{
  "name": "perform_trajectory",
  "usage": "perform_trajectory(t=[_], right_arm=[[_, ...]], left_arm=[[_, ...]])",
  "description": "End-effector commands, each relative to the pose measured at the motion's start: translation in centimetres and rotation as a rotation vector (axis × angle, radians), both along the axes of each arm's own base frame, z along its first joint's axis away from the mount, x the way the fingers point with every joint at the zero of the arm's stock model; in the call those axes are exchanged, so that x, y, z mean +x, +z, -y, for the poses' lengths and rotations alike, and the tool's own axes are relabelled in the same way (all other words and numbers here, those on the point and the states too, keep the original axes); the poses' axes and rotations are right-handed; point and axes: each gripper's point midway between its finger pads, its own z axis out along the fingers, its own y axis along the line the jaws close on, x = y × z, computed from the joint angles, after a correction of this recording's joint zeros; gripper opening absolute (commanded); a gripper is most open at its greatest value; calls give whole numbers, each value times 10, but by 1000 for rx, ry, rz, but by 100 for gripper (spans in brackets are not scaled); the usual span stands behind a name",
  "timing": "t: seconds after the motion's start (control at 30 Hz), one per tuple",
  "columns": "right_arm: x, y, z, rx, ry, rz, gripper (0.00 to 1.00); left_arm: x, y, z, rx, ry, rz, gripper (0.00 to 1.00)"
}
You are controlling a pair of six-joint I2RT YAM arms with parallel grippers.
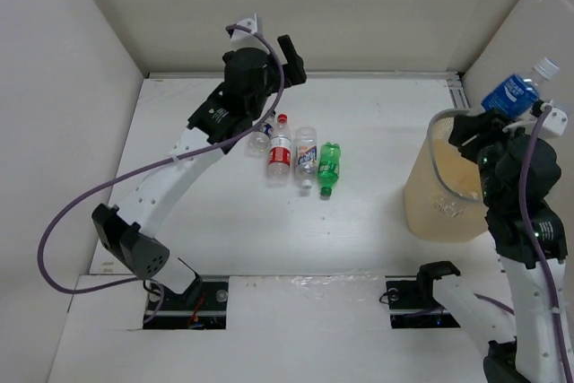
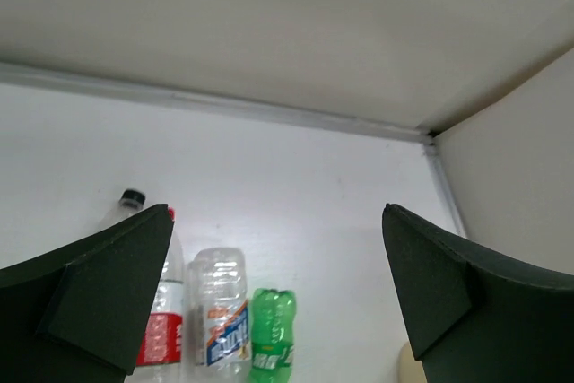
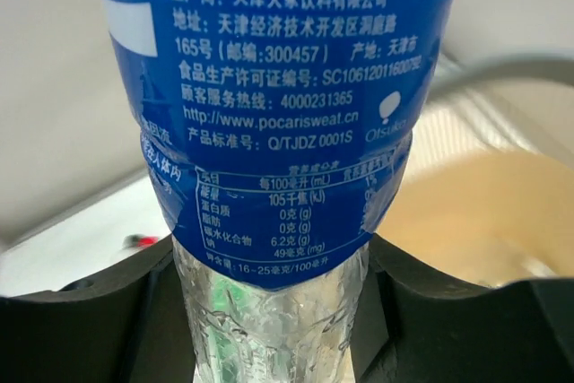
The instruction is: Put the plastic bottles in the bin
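Top external view: on the white table [image 1: 359, 248], 4 plastic bottles lying side by side in a row, toward the far left of middle. From left to right: a clear black-capped bottle [image 1: 259, 140], partly tucked under the left arm [image 1: 179, 163]; a red-and-white bottle [image 1: 280, 154] with its red cap toward the far wall; a pale-label bottle [image 1: 307, 152]; a green bottle [image 1: 329, 164], these last 2 with caps toward the near edge. Above and just behind the row, the left gripper [image 2: 276, 221], spread wide, holding nothing and touching none of the 4. Left wrist view: the same row low in the picture, seen between and below the 2 dark fingers [image 2: 108, 293]. At the right of the table, the tan bin [image 1: 430, 208], upright, well apart from the row. By the bin's far right rim, the right gripper [image 3: 273, 311], raised and clamped on a 5th, blue-label bottle [image 1: 509, 94], white cap pointing up and away to the right. Right wrist view: one black finger pressed on either side of the clear crinkled body just below the blue label, with the bin's pale inside behind it at the right. Cannot tell whether held directly over the opening or just beside the rim.
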Motion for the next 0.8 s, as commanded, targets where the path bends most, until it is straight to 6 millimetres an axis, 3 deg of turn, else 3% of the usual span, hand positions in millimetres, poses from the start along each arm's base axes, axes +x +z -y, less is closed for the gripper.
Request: perform_trajectory(t=[0.0,0.03,0.07,0.17,0.2,0.33,0.47,0.53,0.57,0.63,0.7,0.77], right_arm=[[-32,-36,59,-29,-324,-140,55],[-37,-38,67,-34,-372,-141,99],[-40,-42,70,-43,-389,-159,100],[-47,-29,76,-33,-421,-143,100],[-46,-25,77,-34,-430,-141,100],[-47,-5,84,-25,-480,-119,100],[-51,12,87,-14,-501,-83,100],[-40,22,72,-19,-397,-45,100],[-42,27,66,-38,-346,-21,100],[-31,22,41,-49,-195,-5,100],[-26,27,27,-38,-117,41,100],[-15,20,7,-36,-9,45,100]], left_arm=[[6,-24,-7,43,45,-52,100],[4,-30,-9,58,45,-71,100],[10,-45,-4,84,45,-102,100],[15,-63,-1,178,26,-146,100],[16,-60,-2,184,40,-148,100],[21,-79,-15,294,90,-173,100],[32,-112,-18,370,81,-247,100],[41,-138,-24,440,74,-309,100],[44,-141,-22,453,71,-310,100],[50,-162,-22,500,61,-369,100],[65,-169,-34,495,76,-400,100],[79,-190,-54,498,108,-467,100]])
